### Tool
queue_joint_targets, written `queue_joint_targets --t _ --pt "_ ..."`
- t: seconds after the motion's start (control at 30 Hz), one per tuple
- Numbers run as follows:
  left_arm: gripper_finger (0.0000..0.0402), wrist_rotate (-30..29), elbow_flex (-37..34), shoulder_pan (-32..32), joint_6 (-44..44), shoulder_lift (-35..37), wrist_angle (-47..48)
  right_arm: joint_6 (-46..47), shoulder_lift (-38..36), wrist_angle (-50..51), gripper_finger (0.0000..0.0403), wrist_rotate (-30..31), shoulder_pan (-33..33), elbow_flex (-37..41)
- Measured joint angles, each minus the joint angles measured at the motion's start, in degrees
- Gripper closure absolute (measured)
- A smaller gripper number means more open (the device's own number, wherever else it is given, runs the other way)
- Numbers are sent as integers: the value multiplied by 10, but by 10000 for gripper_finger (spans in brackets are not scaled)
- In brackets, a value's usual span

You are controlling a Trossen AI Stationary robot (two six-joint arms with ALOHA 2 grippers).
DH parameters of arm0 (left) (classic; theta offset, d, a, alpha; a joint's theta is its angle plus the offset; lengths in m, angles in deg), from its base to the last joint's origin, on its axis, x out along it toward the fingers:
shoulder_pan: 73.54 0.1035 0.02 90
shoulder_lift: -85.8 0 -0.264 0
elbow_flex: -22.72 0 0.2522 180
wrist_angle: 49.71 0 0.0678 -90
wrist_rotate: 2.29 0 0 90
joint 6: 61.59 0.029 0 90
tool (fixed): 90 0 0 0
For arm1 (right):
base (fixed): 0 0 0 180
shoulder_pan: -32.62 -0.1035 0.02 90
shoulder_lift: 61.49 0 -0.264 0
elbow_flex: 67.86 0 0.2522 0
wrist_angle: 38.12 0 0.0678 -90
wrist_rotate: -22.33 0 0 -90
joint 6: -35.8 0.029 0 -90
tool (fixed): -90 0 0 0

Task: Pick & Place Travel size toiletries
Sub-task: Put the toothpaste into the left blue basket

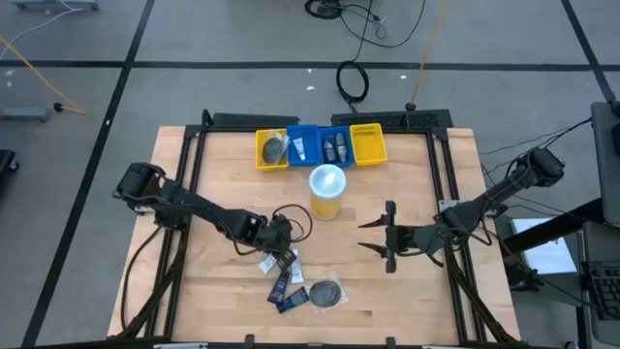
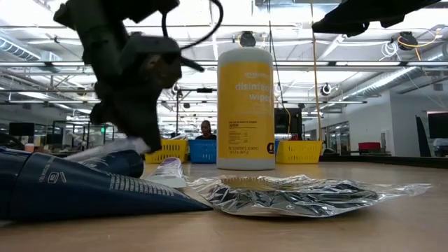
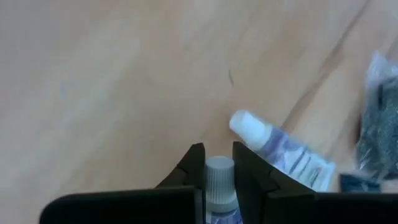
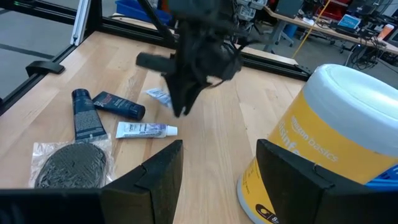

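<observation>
In the high view's lower left of centre, the left pincer (image 1: 282, 236) is clenched on a small white tube (image 3: 219, 180), whose grey-white cap shows between the fingers in the left wrist view. Just below it on the bench (image 1: 223, 301) lie more toiletries: a white tube (image 1: 267, 263), two dark navy tubes (image 1: 288, 279) and, to their right, a round dark grey packet (image 1: 326, 293) in clear wrap. At upper centre a row of bins, yellow (image 1: 271, 148), blue (image 1: 302, 145), blue and yellow, holds a few items. Just below the row stands a yellow canister (image 1: 327, 191) with a pale lid; its label reads "disinfecting wipes" in the low view and "Amazon Basics" in the right wrist view. At right of centre the right pincer (image 1: 387, 237) hovers released, fingers spread, holding nothing.
</observation>
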Motion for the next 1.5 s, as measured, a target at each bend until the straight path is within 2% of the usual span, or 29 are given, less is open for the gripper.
queue_joint_targets --t 0.43,0.63,1.07,1.33,1.5 --pt "366 -160 1 66 147 141 14 0 0 0 206 0 0 0" --pt "366 -220 1 118 222 173 -9 0 0 0 206 0 0 0" --pt "366 -217 2 249 382 169 -171 -1 0 0 206 0 0 0" --pt "366 -155 2 327 417 162 -249 -5 0 0 206 0 0 0" --pt "366 -130 2 368 427 125 -314 -5 0 0 206 0 0 0"
